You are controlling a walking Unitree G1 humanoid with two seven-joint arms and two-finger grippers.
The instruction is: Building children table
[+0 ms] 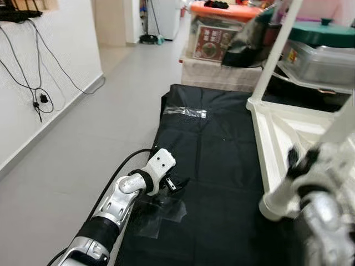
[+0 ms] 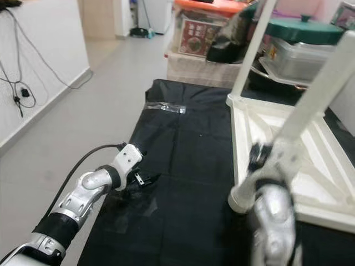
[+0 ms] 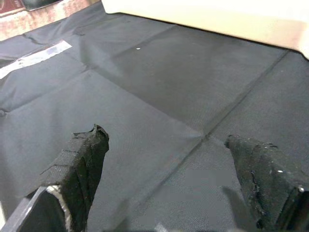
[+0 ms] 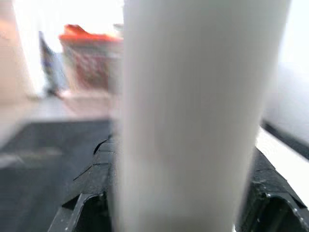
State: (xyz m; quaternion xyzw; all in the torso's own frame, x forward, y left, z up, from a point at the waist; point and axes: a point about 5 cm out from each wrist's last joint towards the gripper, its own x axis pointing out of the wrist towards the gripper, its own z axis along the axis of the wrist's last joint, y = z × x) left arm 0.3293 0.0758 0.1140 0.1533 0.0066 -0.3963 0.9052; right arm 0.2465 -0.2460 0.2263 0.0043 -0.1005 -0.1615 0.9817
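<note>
A white children's table lies upside down on a black mat, at the mat's right side. One white leg stands up from its far corner. At the near corner a second white leg leans up to the right, and my right gripper is shut on it near its lower end. In the right wrist view this leg runs between the black fingers. My left gripper hovers low over the mat's left part, open, with nothing between its fingers.
Behind the mat stand stacked boxes, one with an orange lid, and clear bins with a green lid. A strip of tape lies on the mat. Grey floor and a white wall with hanging cables are at the left.
</note>
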